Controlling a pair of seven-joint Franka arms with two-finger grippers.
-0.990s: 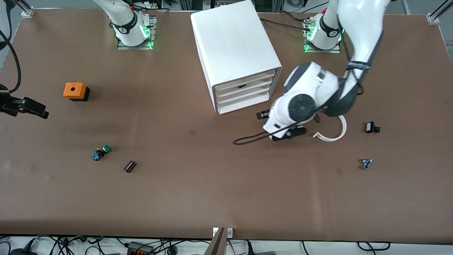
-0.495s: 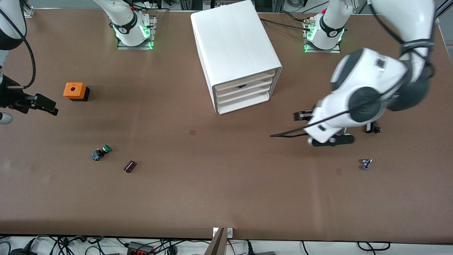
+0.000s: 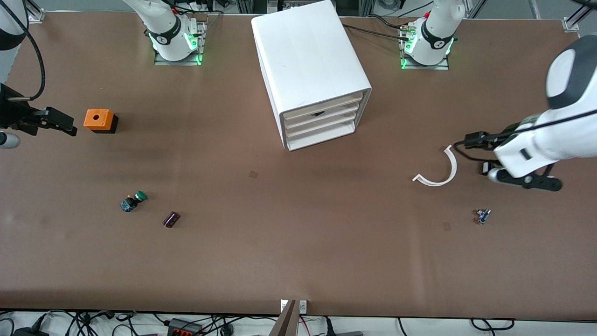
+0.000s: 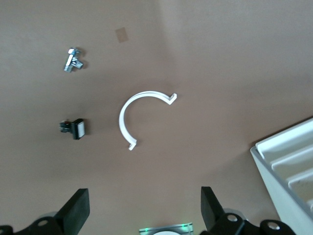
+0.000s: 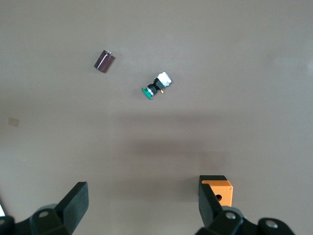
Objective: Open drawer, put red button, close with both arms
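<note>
The white cabinet (image 3: 308, 65) stands in the middle of the table, and all of its stacked drawers (image 3: 322, 125) look pushed in. A corner of it shows in the left wrist view (image 4: 288, 166). No red-capped button shows in any view. My left gripper (image 3: 508, 161) is open and empty, over the table toward the left arm's end, beside a white C-shaped strip (image 3: 438, 175). It also shows open in its wrist view (image 4: 144, 210). My right gripper (image 3: 35, 122) is open and empty, close beside the orange box (image 3: 99, 120). It also shows open in its wrist view (image 5: 142, 205).
A green-capped button (image 3: 134, 200) and a dark maroon cylinder (image 3: 171, 219) lie nearer the front camera than the orange box. A small black-and-white part (image 4: 73, 129) and a tiny silver-blue part (image 3: 482, 215) lie near the C-shaped strip (image 4: 139, 117).
My left arm has swung away from the cabinet's front toward its own end of the table, uncovering the C-shaped strip. My right gripper has moved a little farther from the front camera, beside the orange box.
</note>
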